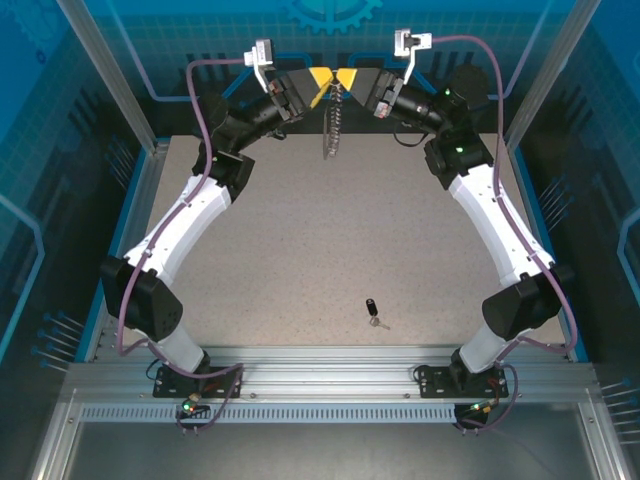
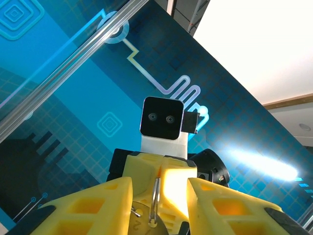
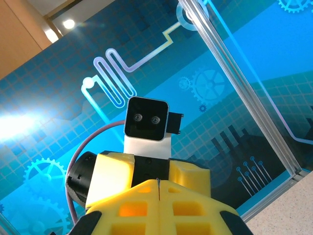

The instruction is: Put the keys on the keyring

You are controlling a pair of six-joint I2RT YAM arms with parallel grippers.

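Both arms are up at the far side of the table (image 1: pixel 300 250), pincers nose to nose in the air. The right pincer (image 3: pixel 158 188) is clamped tight, its yellow fingers pressed flush, and it looks to be pinching the keyring (image 2: pixel 155 201), which pokes out edge-on toward the other arm. The left pincer (image 2: pixel 159 188) stands at a moderate gape, one finger on each side of the ring with a gap showing both ways, so I'd say it grips nothing. The beaded chain (image 1: pixel 333 135) dangles straight down beneath the two pincers.

The key (image 1: pixel 374 312) is nowhere near them. It lies flat on the table far below, back toward the arm bases and closer to the right arm's side, well apart from either pincer.

The risks, as I see them:

- **Hand-over:** if the left pincer closes off-centre on that thin ring, it could twist it in the right one's hold, or knock it loose when the right lets go. The ring would then drop with its chain.
- **Chain:** it could also swing and snag a finger.
- **Key:** it is tiny and flat, so a descending pincer could skid it away instead of lifting it.
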